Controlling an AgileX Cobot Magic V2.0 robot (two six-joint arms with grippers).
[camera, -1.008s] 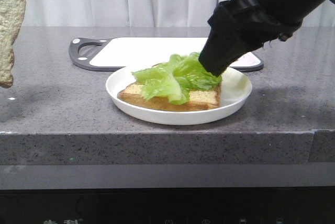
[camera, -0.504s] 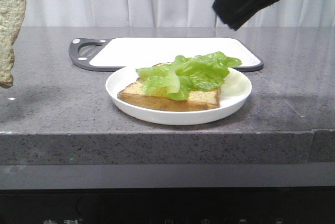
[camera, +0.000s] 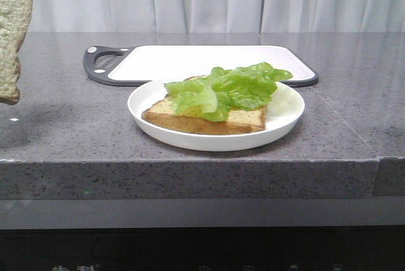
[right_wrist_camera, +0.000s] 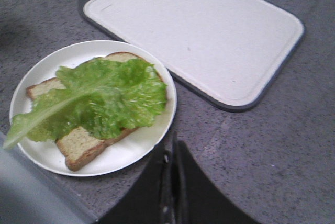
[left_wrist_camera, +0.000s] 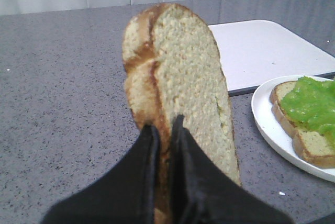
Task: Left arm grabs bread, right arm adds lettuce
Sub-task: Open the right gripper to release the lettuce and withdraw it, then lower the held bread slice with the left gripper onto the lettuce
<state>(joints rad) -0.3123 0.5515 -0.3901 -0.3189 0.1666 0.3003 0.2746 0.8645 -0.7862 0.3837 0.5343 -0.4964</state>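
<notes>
My left gripper is shut on the bread, a thick slice with a pale speckled face and brown crust, held on edge above the counter. In the front view only the bread shows, at the far left edge. The lettuce lies on a second bread slice in the white plate. In the right wrist view my right gripper is shut and empty, above the counter beside the plate, apart from the lettuce. The right arm is out of the front view.
A white cutting board with a dark rim lies just behind the plate; it also shows in the right wrist view. The grey counter's front edge runs close in front of the plate. A white curtain hangs behind.
My right gripper let go of the lettuce, rose up and to the right, and left the front view. The lettuce now rests spread on the slice. The held bread barely moved.
</notes>
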